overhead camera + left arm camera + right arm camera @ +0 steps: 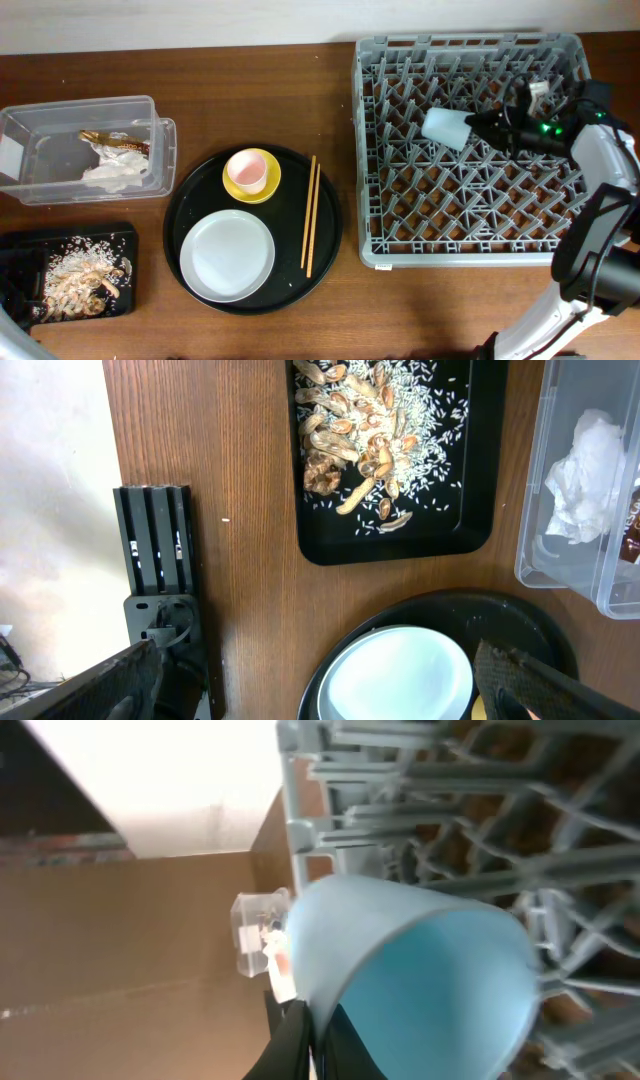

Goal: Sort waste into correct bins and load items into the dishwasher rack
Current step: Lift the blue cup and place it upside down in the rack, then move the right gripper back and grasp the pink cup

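My right gripper (478, 124) is shut on the rim of the light blue cup (446, 128), held on its side over the grey dishwasher rack (380, 150); the cup fills the right wrist view (420, 970) with the fingers (312, 1030) pinching its wall. The pink cup (246, 170) stands on the yellow saucer (262, 189). The white plate (227, 254) and chopsticks (310, 215) lie on the round black tray. My left gripper (320, 690) is open by the scrap tray. Napkin (115, 173) and wrapper (115, 140) lie in the clear tub (20, 130). Scraps and rice (80, 275) lie in the black tray (125, 240).
The large round black tray (330, 250) sits mid-table between the bins and the rack. The clear tub's corner (560, 550) and the scrap tray (400, 545) show in the left wrist view. The left arm's base sits at the table's left edge (155, 560).
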Robot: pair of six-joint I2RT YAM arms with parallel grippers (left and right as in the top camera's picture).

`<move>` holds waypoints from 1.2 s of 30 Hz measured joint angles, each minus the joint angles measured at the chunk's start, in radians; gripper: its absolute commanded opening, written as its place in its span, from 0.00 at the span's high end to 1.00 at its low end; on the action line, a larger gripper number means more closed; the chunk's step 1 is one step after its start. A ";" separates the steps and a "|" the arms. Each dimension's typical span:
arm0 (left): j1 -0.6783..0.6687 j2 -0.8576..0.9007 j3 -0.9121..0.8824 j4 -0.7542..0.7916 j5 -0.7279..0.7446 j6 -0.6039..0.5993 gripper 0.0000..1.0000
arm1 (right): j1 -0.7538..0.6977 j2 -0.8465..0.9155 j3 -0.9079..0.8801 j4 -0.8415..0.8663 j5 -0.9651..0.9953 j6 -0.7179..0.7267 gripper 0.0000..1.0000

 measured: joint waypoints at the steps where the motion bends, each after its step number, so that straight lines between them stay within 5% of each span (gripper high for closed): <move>1: 0.000 0.000 0.000 0.000 0.000 0.000 0.01 | -0.010 0.000 0.001 -0.010 0.013 -0.002 0.90; 11: 0.000 0.000 0.000 0.000 0.000 0.000 0.01 | -0.121 -0.016 0.119 -0.282 0.282 -0.069 0.81; 16: 0.000 0.000 0.000 0.000 0.000 0.000 0.01 | -0.089 -0.179 0.194 -0.354 0.436 -0.119 0.80; 21: 0.000 0.000 0.000 0.000 0.000 0.000 0.01 | 0.155 -0.240 0.203 -0.364 0.503 -0.176 0.73; 24: 0.000 0.000 0.000 0.000 0.000 0.000 0.01 | 0.406 -0.241 0.202 -0.325 0.538 -0.224 0.51; 26: 0.000 0.000 0.000 0.000 0.000 0.000 0.01 | 0.592 -0.240 0.203 -0.230 0.607 -0.229 0.22; 27: 0.000 0.000 0.000 0.001 0.000 0.000 0.01 | 0.686 -0.240 0.202 -0.185 0.658 -0.210 0.16; 31: 0.000 0.000 0.000 0.000 0.000 0.000 0.01 | 1.031 -0.235 0.203 0.020 0.951 -0.118 0.17; 36: 0.000 0.000 0.000 0.000 0.000 0.000 0.01 | 1.211 -0.153 0.209 0.218 1.178 -0.098 0.17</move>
